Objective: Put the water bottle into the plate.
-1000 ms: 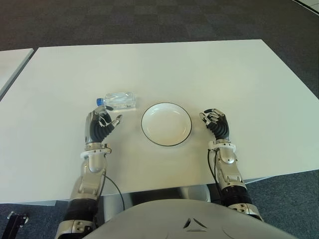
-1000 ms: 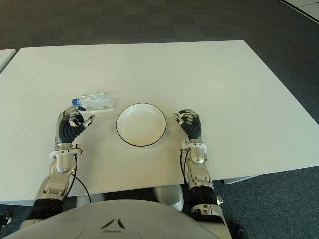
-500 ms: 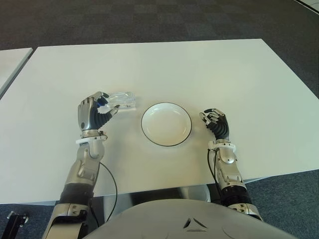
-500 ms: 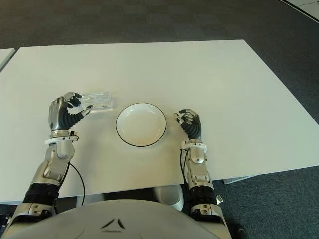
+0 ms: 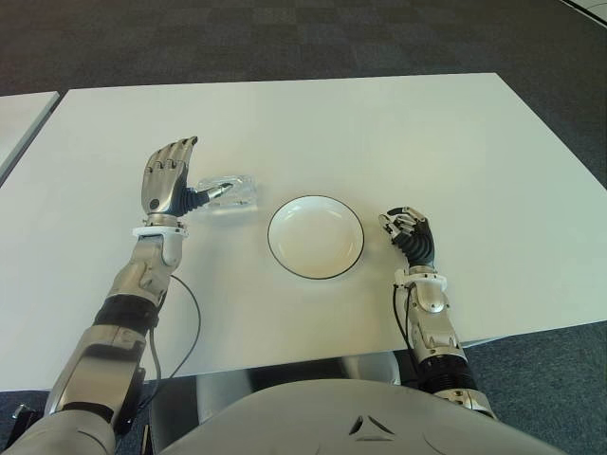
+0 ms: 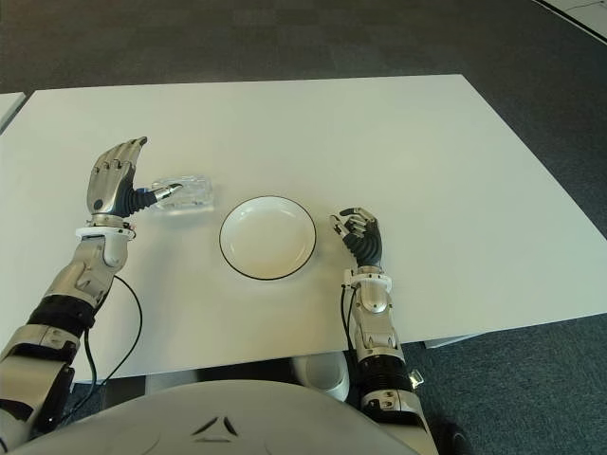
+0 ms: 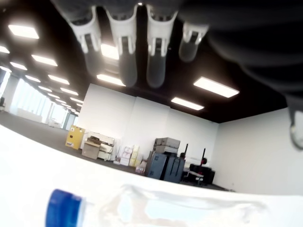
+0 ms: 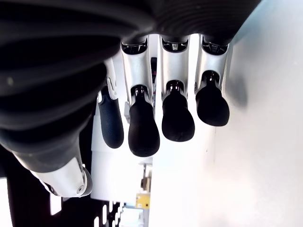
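A clear water bottle [image 5: 232, 193] lies on its side on the white table [image 5: 379, 133], left of the plate. Its blue cap [image 7: 64, 213] points to the left and shows only in the left wrist view. The white plate [image 5: 315, 236] with a dark rim holds nothing. My left hand [image 5: 175, 175] hangs over the bottle's cap end, open, its fingers [image 7: 128, 47] straight and lifted clear of the bottle. The thumb reaches across the bottle; I cannot tell whether it touches. My right hand [image 5: 410, 232] shows just right of the plate, its fingers [image 8: 142, 127] curled on nothing.
A second white table [image 5: 19, 118] shows at the far left edge. Dark carpet [image 5: 285, 38] lies beyond the table. A thin cable [image 5: 194, 313] hangs by my left forearm near the table's front edge.
My left hand has lifted, moved forward and a little left, and uncurled its fingers upward from around the cap end. The bottle, the plate and my right hand have stayed put.
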Controlling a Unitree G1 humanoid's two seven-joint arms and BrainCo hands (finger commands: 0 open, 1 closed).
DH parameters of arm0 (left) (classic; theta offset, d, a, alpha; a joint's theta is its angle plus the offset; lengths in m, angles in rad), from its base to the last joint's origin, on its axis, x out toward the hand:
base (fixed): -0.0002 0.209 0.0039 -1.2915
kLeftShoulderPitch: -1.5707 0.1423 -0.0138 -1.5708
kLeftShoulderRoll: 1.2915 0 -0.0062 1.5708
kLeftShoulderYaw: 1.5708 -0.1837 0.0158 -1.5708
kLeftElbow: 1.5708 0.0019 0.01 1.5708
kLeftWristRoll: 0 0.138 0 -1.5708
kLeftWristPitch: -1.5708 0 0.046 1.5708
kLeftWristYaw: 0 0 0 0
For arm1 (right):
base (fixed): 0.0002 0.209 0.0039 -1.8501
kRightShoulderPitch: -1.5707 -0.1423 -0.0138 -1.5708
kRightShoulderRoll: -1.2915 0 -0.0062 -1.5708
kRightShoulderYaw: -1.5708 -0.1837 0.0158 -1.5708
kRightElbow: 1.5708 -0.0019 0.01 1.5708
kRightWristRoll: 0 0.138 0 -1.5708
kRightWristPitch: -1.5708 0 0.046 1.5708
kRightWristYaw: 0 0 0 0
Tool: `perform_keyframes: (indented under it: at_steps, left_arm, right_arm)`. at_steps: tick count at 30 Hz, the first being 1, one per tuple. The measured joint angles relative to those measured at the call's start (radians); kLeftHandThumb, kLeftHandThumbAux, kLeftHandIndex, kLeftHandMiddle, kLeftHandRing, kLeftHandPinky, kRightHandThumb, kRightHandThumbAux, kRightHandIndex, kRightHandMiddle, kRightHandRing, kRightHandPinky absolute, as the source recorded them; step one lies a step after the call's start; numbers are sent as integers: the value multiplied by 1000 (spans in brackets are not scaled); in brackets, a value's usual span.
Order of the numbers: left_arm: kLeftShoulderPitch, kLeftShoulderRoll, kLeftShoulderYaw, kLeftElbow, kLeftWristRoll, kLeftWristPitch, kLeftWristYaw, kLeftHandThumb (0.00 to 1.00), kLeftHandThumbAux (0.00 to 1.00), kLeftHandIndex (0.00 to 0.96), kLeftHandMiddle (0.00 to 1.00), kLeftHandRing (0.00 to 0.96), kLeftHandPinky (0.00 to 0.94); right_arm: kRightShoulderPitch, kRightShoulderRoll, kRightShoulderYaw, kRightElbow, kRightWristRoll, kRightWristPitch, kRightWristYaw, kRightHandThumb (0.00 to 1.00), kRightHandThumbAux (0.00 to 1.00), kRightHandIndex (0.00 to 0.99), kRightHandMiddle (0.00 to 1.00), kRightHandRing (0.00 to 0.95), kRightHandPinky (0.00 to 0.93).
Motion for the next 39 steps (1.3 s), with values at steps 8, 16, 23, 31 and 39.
perform_keyframes:
  at_steps: [8, 16, 23, 31, 39]
  left_arm:
    - [-106, 4, -109, 231, 32, -21, 109, 501, 107, 0, 0, 0, 0]
    - [-224, 7, -207, 425, 41, -46, 136, 493, 88, 0, 0, 0, 0]
    - [-277, 9, -282, 486, 40, -60, 95, 500, 89, 0, 0, 0, 0]
    - [-295, 13, -357, 504, 47, -66, 32, 515, 97, 0, 0, 0, 0]
    - [-308, 13, -421, 523, 54, -69, -15, 516, 100, 0, 0, 0, 0]
  right_arm:
    - [1, 0, -4, -2, 1, -1, 5, 704, 729, 438, 765, 749, 722]
    - [6, 3, -4, -8, 2, -2, 8, 705, 729, 438, 766, 750, 729]
    - [6, 3, -4, -12, 2, -2, 9, 704, 729, 439, 765, 747, 719]
    - [9, 2, -5, -16, 2, -2, 12, 705, 729, 439, 759, 744, 728]
    - [16, 2, -6, -23, 2, 4, 12, 706, 728, 439, 746, 735, 722]
